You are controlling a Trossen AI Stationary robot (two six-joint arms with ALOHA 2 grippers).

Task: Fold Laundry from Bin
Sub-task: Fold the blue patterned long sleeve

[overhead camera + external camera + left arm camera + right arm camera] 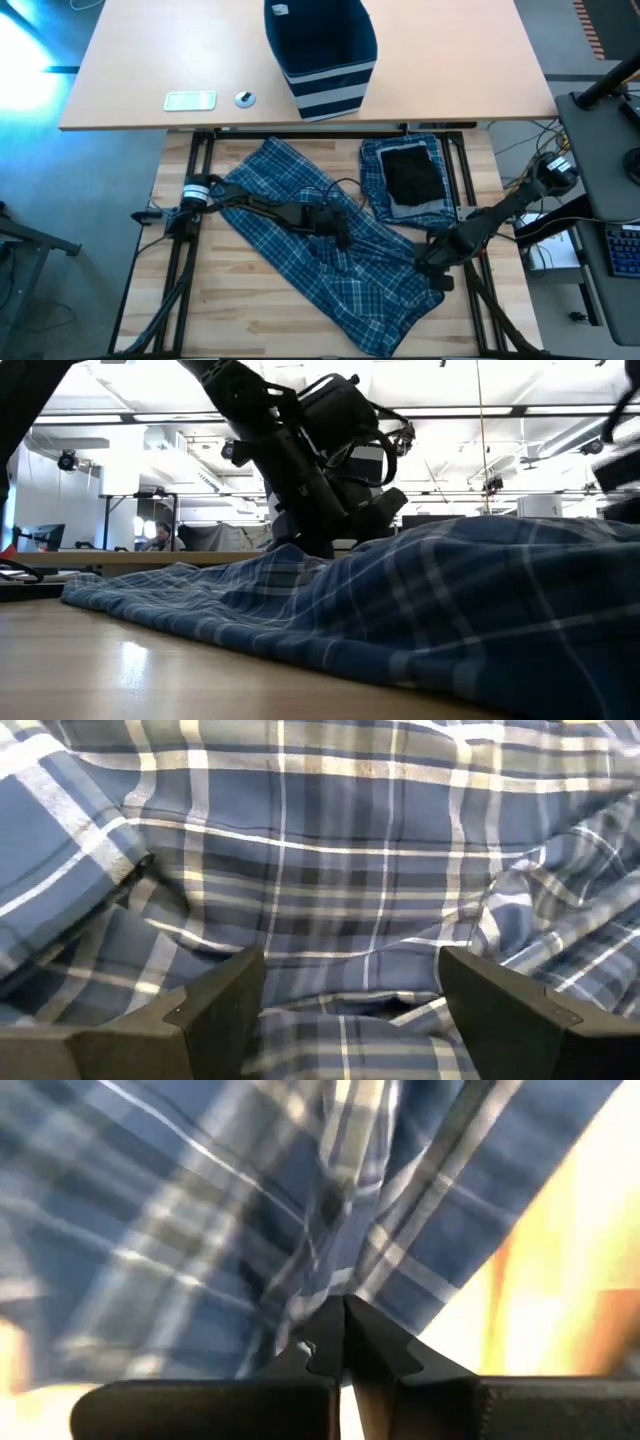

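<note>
The plaid trousers (320, 255) look soft, light and floppy. Left gripper (340, 232) hovers spread wide mid-cloth; right gripper (432, 262), at four o'clock, pinches their edge, the best hold.

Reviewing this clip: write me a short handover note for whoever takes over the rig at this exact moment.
Left pincer: open, low over the middle of the plaid trousers, holding nothing.
Right pincer: shut on the trousers' edge near the right side.
Things: the trousers lie spread diagonally and rumpled on the wooden table. A folded stack sits beside them, a small black piece on top of plaid cloth. The bin stands on the far table.
Done: one stack folded.
Left: flatten and fold the trousers. Whether the bin holds anything more cannot be told.
</note>
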